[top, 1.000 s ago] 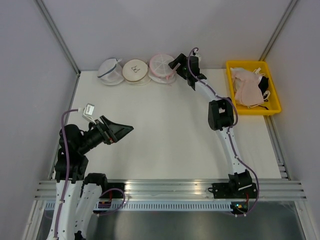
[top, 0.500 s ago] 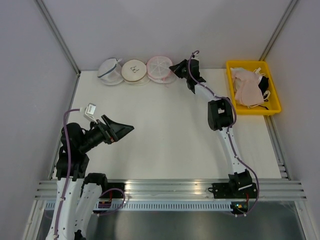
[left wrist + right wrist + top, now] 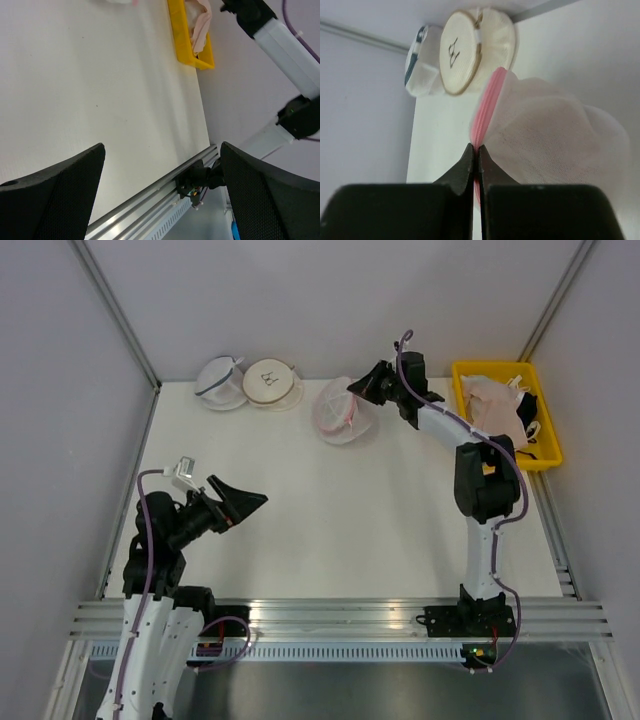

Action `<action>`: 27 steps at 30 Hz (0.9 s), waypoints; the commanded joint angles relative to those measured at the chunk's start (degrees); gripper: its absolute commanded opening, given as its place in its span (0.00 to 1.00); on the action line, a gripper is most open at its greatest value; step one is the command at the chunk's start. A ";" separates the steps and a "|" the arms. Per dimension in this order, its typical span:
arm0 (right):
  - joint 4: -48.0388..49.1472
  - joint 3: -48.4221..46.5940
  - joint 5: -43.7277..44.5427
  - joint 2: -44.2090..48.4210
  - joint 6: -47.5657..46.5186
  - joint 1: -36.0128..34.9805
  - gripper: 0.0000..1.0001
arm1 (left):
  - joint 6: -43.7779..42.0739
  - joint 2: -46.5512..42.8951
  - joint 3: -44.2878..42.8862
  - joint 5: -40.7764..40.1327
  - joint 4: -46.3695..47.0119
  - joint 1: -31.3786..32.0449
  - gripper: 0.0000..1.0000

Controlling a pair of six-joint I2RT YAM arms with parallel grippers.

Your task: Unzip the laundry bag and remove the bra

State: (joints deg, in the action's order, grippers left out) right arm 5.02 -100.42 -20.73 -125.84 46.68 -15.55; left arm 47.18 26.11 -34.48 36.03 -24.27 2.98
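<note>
The table (image 3: 330,500) carries the laundry bag (image 3: 343,412) near its back edge. It is tipped up because the right gripper (image 3: 476,152) is clamped on its pink zipper rim (image 3: 487,107), probably to move it towards the middle of the table. The left gripper (image 3: 248,508) hovers well apart, spread wide.

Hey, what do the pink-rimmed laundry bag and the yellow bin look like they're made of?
Laundry bag: soft white mesh fabric, see-through, fine weave visible in the right wrist view; its zipper looks like pink woven tape. Yellow bin: probably moulded plastic, judging by its smooth, evenly coloured rim.
</note>
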 commanded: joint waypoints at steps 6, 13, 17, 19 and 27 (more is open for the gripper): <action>-0.01 28.50 1.20 29.23 2.79 -3.52 0.00 | 12.22 3.24 8.28 -1.93 16.26 0.53 0.99; 9.82 47.85 6.57 42.42 16.41 -11.15 0.01 | 19.87 10.79 8.21 -7.02 28.48 12.20 0.99; 21.50 56.11 11.49 47.08 25.65 -13.98 0.00 | 25.05 16.60 6.88 -11.67 34.45 23.44 0.99; 22.40 60.24 16.04 50.32 29.77 -15.20 0.00 | 26.29 18.27 7.14 -15.89 37.62 26.27 0.99; 23.21 75.27 28.71 64.74 42.35 -16.53 0.00 | 36.48 25.30 11.89 -28.89 45.62 35.59 0.99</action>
State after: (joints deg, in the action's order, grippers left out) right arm 25.89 -27.79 -0.60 -66.28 81.95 -31.51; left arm 76.36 49.28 -24.45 15.16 14.61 36.23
